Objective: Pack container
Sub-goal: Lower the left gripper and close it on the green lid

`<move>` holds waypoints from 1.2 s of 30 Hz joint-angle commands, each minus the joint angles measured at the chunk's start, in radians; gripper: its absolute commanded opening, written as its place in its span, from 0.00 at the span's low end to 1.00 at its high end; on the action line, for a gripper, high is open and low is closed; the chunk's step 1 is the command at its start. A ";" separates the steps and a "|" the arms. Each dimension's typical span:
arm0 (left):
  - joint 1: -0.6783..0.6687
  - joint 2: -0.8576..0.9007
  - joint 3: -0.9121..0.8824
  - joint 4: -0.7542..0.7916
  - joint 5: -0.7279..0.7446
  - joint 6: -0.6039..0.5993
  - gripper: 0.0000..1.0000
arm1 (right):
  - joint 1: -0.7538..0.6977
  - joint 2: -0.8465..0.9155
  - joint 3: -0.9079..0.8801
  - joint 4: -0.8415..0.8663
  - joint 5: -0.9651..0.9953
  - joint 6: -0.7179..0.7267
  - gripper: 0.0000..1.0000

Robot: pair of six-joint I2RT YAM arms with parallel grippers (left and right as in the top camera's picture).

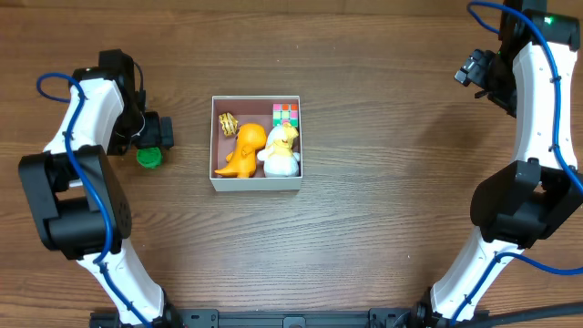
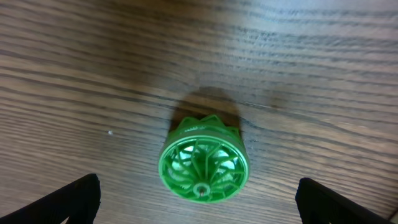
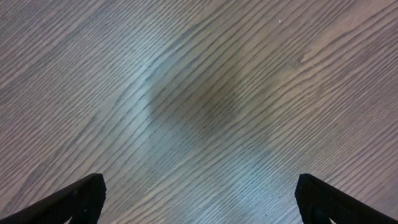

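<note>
The left end effector (image 2: 199,199) hangs spread wide (pointing down); the right end effector (image 3: 199,199) stands equally wide.

wooden table (image 1: 383,137) bears container (image 1: 257,183), green wheel (image 1: 149,157).

The container (image 1: 256,183) sits in the middle of the bench (image 1: 383,228). Inside it, the cube (image 1: 285,113) is in the back right corner and a small round toy (image 1: 227,123) is in the back left. The dinosaur toy (image 1: 244,153) lies in front, touching the bird toy (image 1: 281,155) on its right. A wheel toy (image 1: 149,157) lies on the bench left of the container, right by the left pincer (image 1: 157,130). The right pincer (image 1: 474,70) hangs well apart, at the back right.
</note>
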 commanded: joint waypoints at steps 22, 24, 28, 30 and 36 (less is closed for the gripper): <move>-0.001 0.088 -0.013 0.019 0.042 -0.008 1.00 | -0.001 -0.006 0.000 0.003 0.005 0.005 1.00; -0.001 0.088 -0.013 0.021 0.037 -0.007 1.00 | -0.001 -0.006 0.000 0.003 0.005 0.005 1.00; 0.000 0.088 -0.013 0.023 0.038 -0.007 1.00 | -0.001 -0.006 0.000 0.003 0.005 0.005 1.00; -0.001 0.088 -0.013 0.023 0.038 -0.007 1.00 | -0.001 -0.006 0.000 0.003 0.005 0.005 1.00; -0.001 0.089 -0.014 0.023 0.031 -0.004 1.00 | -0.001 -0.006 0.000 0.003 0.005 0.005 1.00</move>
